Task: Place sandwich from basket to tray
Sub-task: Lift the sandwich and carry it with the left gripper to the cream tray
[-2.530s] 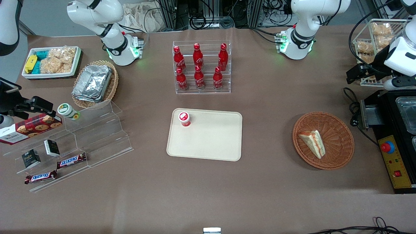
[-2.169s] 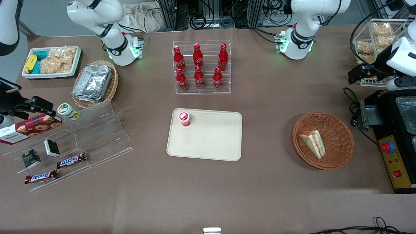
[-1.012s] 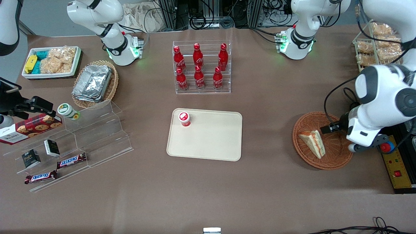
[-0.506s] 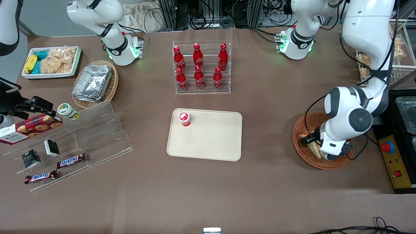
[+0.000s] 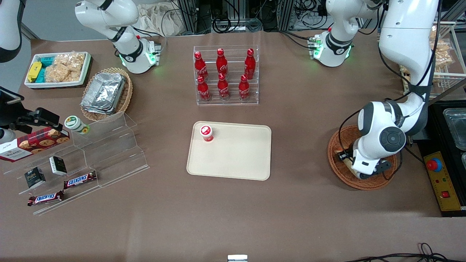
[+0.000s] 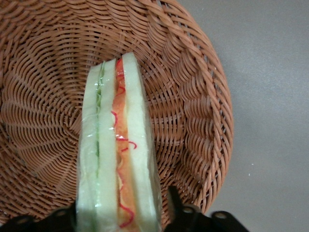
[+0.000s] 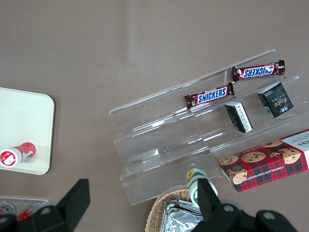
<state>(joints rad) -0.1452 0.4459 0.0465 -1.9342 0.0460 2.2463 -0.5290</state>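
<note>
The sandwich (image 6: pixel 118 145), a wedge of white bread with red and green filling, lies on its side in the round reddish-brown wicker basket (image 5: pixel 364 183). My left gripper (image 6: pixel 123 203) is low inside the basket, open, with one finger (image 6: pixel 173 200) just off each side of the sandwich's wide end. In the front view the wrist covers most of the sandwich and the gripper (image 5: pixel 349 162). The cream tray (image 5: pixel 236 160) lies flat mid-table, well apart from the basket toward the parked arm's end.
A small red-capped bottle (image 5: pixel 206 133) stands on the tray's corner. A clear rack of red cola bottles (image 5: pixel 225 76) stands farther from the camera than the tray. A black machine with a red button (image 5: pixel 435 165) sits beside the basket. Acrylic steps with snacks (image 5: pixel 80 163) are at the parked arm's end.
The left arm has swung in from the table's edge and come down over the basket. Its gripper now straddles the sandwich, which has not moved.
</note>
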